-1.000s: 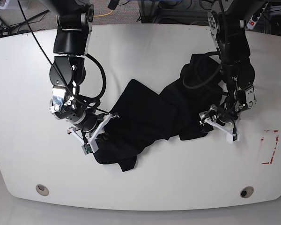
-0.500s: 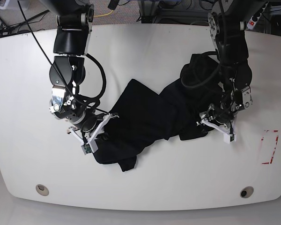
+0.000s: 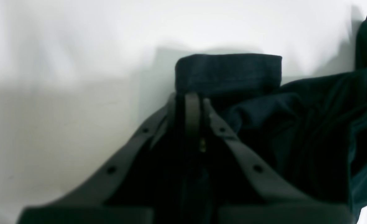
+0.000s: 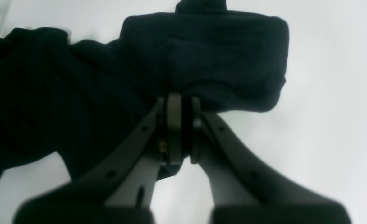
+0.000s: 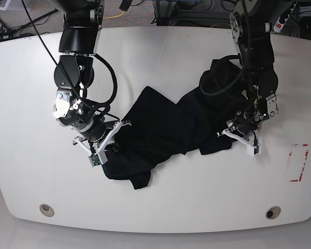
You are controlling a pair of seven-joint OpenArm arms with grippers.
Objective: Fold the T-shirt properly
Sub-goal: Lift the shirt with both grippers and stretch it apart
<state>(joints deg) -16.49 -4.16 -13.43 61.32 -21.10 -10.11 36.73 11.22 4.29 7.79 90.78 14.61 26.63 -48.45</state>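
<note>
The black T-shirt [image 5: 166, 129] lies crumpled across the middle of the white table [image 5: 160, 57], stretched in a loose diagonal band from a bunched part near the far right to a rumpled end with a small flap near the front left. The right gripper [image 5: 104, 141], on the left side of the base view, sits at the shirt's lower left end; its wrist view shows the fingers [image 4: 174, 124] pressed close together with a fold of dark cloth [image 4: 202, 62] bulging just past the tips, so it is pinched closed on the T-shirt. The left gripper [image 5: 241, 139], on the right side of the base view, sits at the shirt's right edge; in its wrist view the fingers [image 3: 192, 118] are likewise nearly together, with a hemmed edge of the shirt [image 3: 228, 73] standing up right at their tips and more dark fabric heaped to the right, so it too is clamped on the cloth. A red outlined rectangle [image 5: 298, 162] is marked on the table near the right edge, well apart from the shirt. Two round fittings [image 5: 47, 209] sit in the table's front edge
</note>
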